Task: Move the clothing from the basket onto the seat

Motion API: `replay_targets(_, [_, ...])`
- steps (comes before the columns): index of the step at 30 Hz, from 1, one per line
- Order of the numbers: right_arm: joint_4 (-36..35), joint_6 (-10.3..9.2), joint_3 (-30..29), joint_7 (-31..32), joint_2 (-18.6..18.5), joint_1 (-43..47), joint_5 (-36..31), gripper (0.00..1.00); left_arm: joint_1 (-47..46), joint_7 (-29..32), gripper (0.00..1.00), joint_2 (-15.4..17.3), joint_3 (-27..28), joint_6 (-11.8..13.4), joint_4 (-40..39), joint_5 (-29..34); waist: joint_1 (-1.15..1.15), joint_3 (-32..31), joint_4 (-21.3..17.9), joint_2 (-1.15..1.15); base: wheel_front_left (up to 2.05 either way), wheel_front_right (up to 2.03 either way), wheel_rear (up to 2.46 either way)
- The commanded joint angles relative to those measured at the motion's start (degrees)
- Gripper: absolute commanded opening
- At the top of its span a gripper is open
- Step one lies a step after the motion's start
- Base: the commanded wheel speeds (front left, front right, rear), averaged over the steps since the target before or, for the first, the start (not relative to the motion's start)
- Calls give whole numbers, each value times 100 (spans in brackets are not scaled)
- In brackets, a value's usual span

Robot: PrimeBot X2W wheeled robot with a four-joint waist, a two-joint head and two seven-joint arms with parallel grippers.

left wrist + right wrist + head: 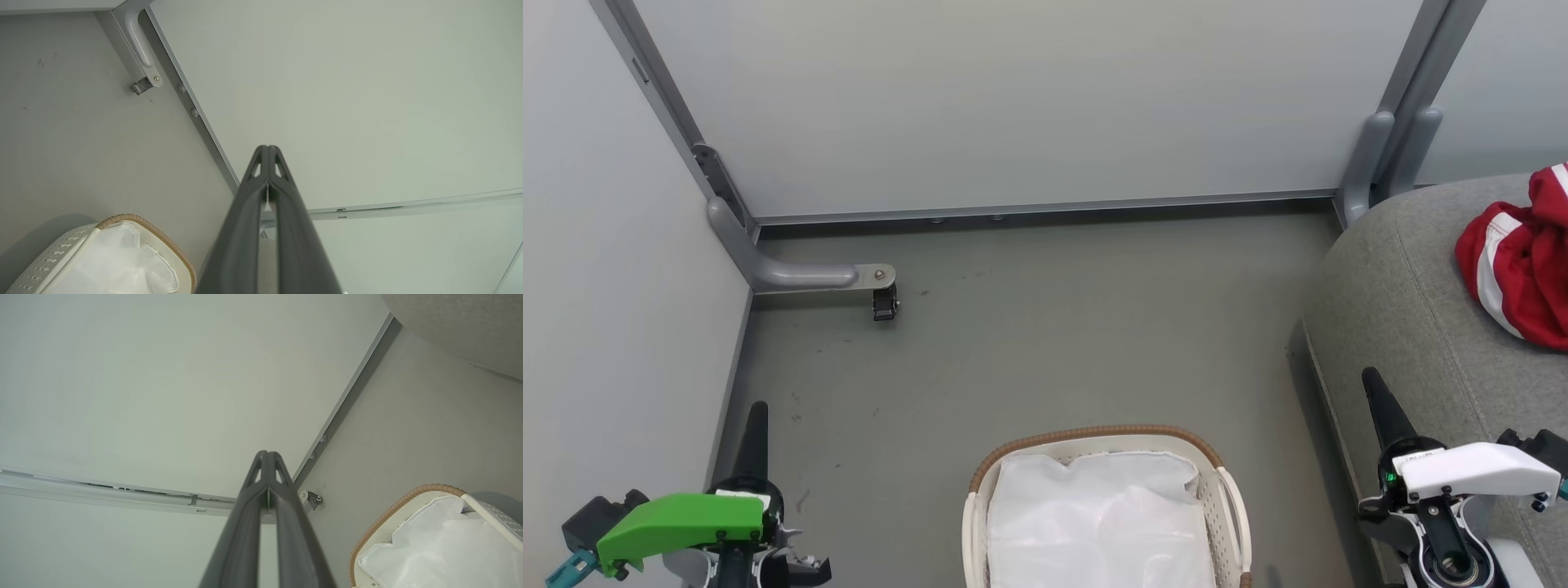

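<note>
Left gripper (267,152): pinching closed, holding nothing.
Right gripper (267,455): likewise.
Basket (1094,435): perforated oval sitting on floor (1013,343).
Clothing (1515,269): red, lying on fabric seat (1405,310).

A scuffed grey floor (1045,351) is seen mid-frame, bounded above by pale matte partition panels (1013,98). A curved grey metal foot (792,276) with a small black caster (885,305) is seen at centre left.

The head camera looks down on the grey floor (1045,351) and oval white perforated basket with brown woven rim (1094,431). Both wrist cameras, lower, face pale partition walls (367,102), sharing that basket.
</note>
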Motion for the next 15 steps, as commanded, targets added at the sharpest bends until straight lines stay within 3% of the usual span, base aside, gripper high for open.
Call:
replay_targets(1, [-64,-2,-28,46,-36,42,140,0,-130,42,0,27,42,-34,-56,-134,0,-3,0,33,0,0,0])
replay_targets(15, [-141,-3,-95,214,-41,77,780,0,-144,209,0,29,137,-51,-109,-711,0,-41,-7,38,0,0,0])
